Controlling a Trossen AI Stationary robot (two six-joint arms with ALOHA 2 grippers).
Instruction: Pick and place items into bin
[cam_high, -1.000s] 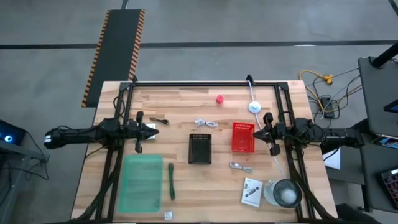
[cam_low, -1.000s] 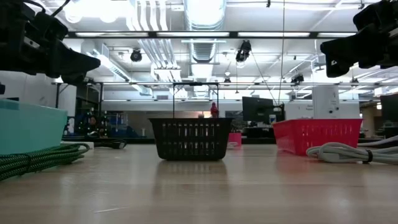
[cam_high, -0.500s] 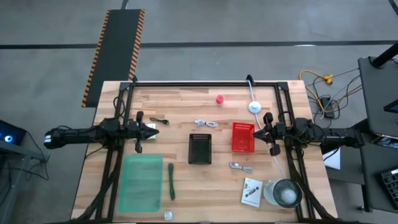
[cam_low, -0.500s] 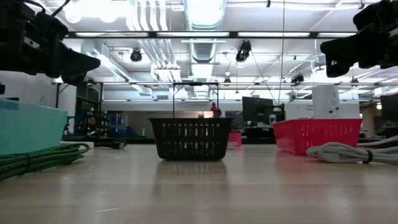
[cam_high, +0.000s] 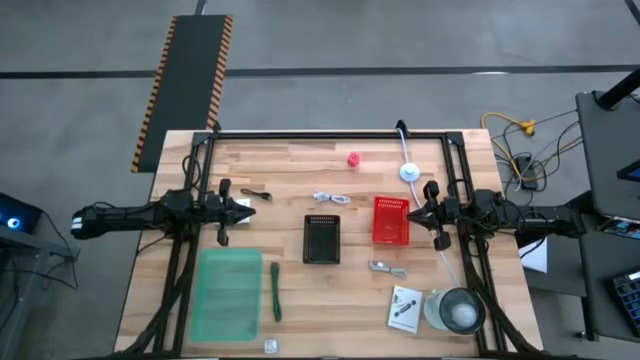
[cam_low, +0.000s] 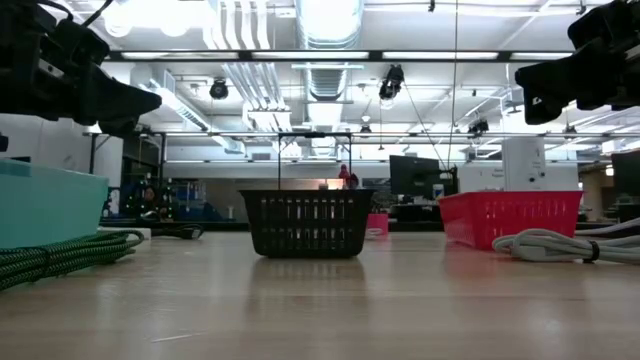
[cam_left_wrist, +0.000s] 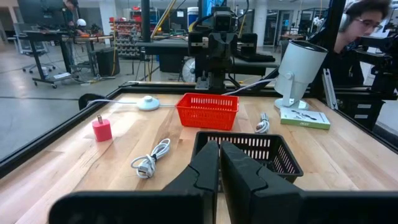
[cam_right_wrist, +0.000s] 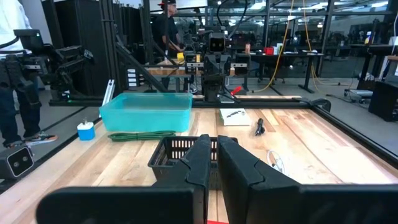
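Nothing is in the black plastic mesh bin (cam_high: 321, 239) yet; both pincers, left pincer (cam_high: 243, 204) and right pincer (cam_high: 416, 215), hover pressed together, holding nothing

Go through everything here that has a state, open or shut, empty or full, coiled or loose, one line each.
left gripper: jaws shut, holding nothing, raised over the table's left side.
right gripper: jaws shut, holding nothing, raised at the right side.
black bin: upright, empty.
red bin: upright, empty.
green tub: upright; contents unclear.
white cable: coiled, on the table.
green strip: lying straight beside the tub.
white lamp: shade open upward.
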